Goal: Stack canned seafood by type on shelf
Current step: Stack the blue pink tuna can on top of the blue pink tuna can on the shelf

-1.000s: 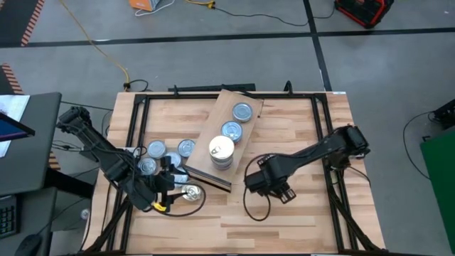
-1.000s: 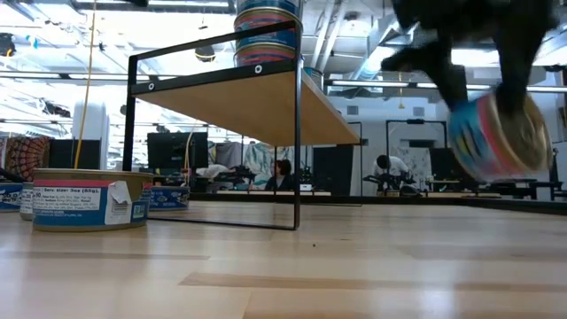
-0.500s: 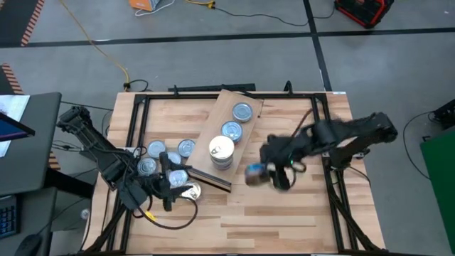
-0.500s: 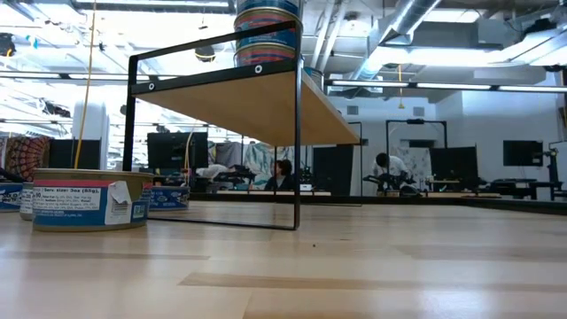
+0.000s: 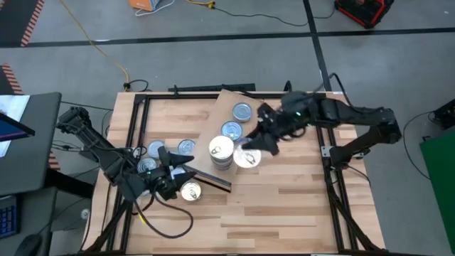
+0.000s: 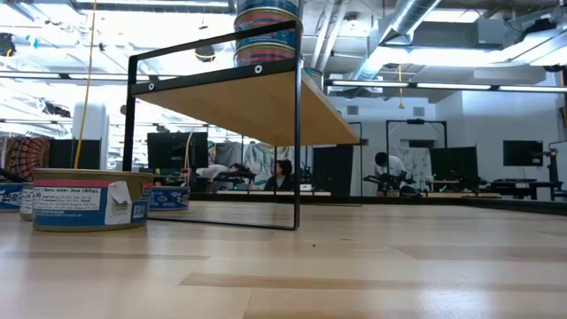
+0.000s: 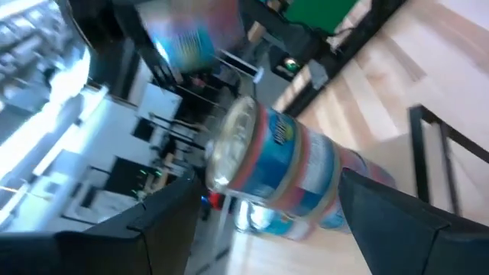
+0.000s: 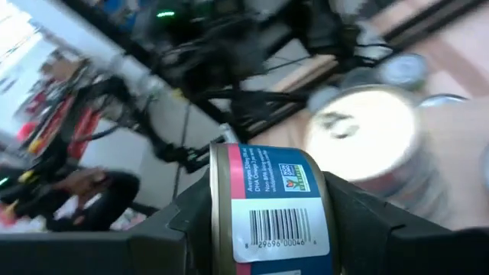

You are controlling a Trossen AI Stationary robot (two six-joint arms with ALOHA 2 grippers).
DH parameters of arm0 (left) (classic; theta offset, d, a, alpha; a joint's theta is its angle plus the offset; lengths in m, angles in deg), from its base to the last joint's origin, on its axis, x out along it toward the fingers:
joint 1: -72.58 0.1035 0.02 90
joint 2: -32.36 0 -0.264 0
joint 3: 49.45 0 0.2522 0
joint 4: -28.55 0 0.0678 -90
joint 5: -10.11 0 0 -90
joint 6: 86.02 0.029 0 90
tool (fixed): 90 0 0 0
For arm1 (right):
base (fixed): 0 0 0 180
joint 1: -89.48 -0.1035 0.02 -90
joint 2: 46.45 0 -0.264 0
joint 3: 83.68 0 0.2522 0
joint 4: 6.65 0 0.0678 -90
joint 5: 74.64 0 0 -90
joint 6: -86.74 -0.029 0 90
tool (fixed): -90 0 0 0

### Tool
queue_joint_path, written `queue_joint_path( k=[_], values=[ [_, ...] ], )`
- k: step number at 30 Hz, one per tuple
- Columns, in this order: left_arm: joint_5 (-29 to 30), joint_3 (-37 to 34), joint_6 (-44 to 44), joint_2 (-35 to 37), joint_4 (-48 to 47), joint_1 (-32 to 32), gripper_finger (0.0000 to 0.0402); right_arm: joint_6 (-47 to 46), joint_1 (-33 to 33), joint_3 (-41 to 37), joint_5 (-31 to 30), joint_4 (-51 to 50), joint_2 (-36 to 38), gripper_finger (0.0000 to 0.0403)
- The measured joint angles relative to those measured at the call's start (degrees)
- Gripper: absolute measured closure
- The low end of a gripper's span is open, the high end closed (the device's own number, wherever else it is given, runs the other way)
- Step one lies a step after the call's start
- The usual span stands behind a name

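Between the right end effector (image 5: 254, 146) fingers, a pale-lidded tin (image 5: 247, 157) is being carried just beside the stack of gold-top tins (image 5: 221, 151) on the shelf (image 5: 226, 99), with the stack lying toward the left arm's side of it. Its round lid is facing up in the high view, so the flat axis is matching the stack's. Farther along the shelf, two blue-grey tins (image 5: 232, 131) are sitting. Across the desk (image 5: 284, 206), the left end effector (image 5: 174, 176) is spreading wide near a loose gold-top tin (image 5: 190, 190).
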Motion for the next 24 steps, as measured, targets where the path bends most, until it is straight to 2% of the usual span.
queue_joint_path(
  k=[3,7,10,13,16,19,24],
  values=[
    [-1.17,0.00,5.48,-0.01,6.30,0.04,0.0107,-1.44,2.81,-0.07,2.69,0.17,-1.73,0.0181],
    [-7.41,0.00,14.02,0.00,12.79,0.04,0.0107,-1.95,5.55,2.38,4.48,0.84,-4.44,0.0182],
    [-9.88,0.00,26.43,-0.01,13.52,0.05,0.0107,-2.08,6.67,5.96,4.62,0.83,-7.34,0.0183],
    [-9.11,0.00,36.38,-0.01,13.94,0.89,0.0107,-2.36,7.05,10.03,4.42,0.68,-10.43,0.0181],
    [-7.48,0.00,41.14,-0.01,17.25,2.41,0.0107,-2.53,6.97,13.48,4.88,0.66,-13.21,0.0181],
    [-7.36,0.00,43.91,0.01,19.31,3.82,0.0107,-2.52,6.81,15.27,8.05,0.61,-15.82,0.0180],
    [-10.45,0.00,47.51,-0.01,19.43,5.61,0.0107,-3.68,6.82,15.47,11.35,-0.72,-18.92,0.0180]
  ],
)
